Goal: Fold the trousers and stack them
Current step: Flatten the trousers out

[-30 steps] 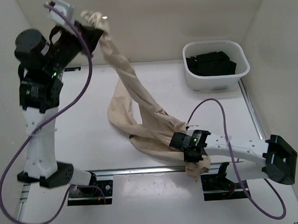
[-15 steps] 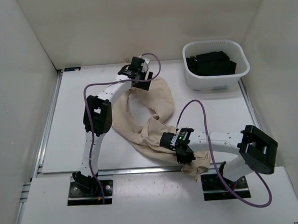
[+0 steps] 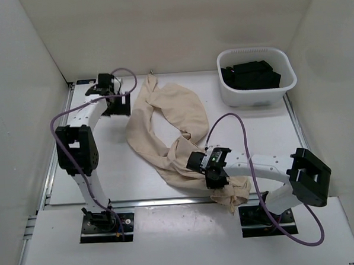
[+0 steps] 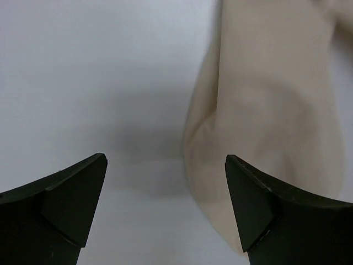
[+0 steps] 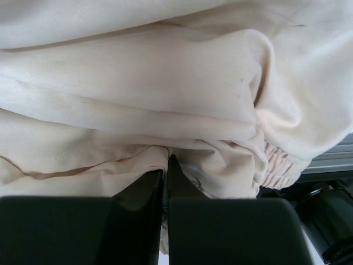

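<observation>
**Worktop point(image 3: 107, 166) contents, white enclosure**

Left end effector point(image 4: 165, 158) hung agape and empty at the far left, just beside the trousers point(image 3: 164, 118), which lay crumpled mid-worktop, one end over the near edge. Right end effector point(image 5: 165, 161) pinched that cloth. White tub point(image 3: 257, 97) sat far right.

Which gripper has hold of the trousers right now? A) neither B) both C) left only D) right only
D: the right gripper is pinched shut on a fold of the trousers, while the left gripper stands wide open and clamps nothing.
</observation>
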